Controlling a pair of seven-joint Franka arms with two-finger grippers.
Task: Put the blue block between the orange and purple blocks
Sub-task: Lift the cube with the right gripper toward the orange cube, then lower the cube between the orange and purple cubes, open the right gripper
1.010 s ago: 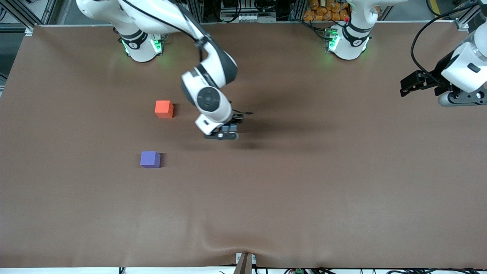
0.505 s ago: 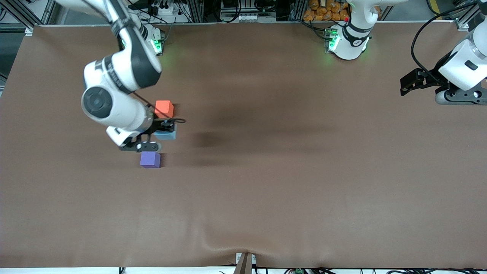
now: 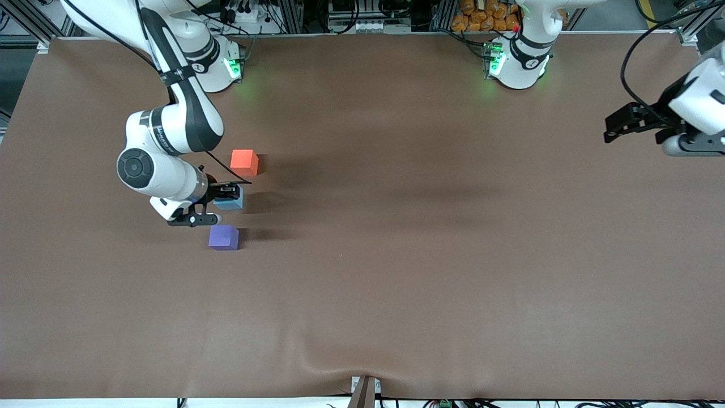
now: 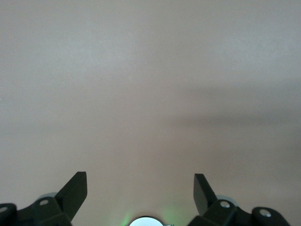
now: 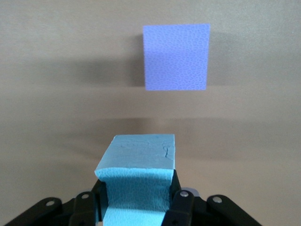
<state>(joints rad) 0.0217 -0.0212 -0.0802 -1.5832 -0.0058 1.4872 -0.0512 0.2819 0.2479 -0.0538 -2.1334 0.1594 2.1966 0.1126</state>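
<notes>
My right gripper (image 3: 225,196) is shut on the light blue block (image 3: 233,200), holding it low over the cloth between the orange block (image 3: 244,162) and the purple block (image 3: 224,237). In the right wrist view the blue block (image 5: 139,176) sits clamped between the fingers (image 5: 181,207), with the purple block (image 5: 176,56) on the cloth past it. The orange block does not show in that view. My left gripper (image 3: 617,126) is open and empty, up in the air at the left arm's end of the table, and waits; its view shows bare cloth past the gripper (image 4: 140,189) and a bit of a white arm base at the bottom edge.
The brown cloth (image 3: 430,255) covers the whole table. The two arm bases (image 3: 212,62) stand along its top edge in the front view. A small bracket (image 3: 363,391) sits at the edge nearest the front camera.
My right arm has swung from the table's middle toward the right arm's end, carrying the blue block to the gap between the orange and purple blocks. The left gripper shifted slightly.
</notes>
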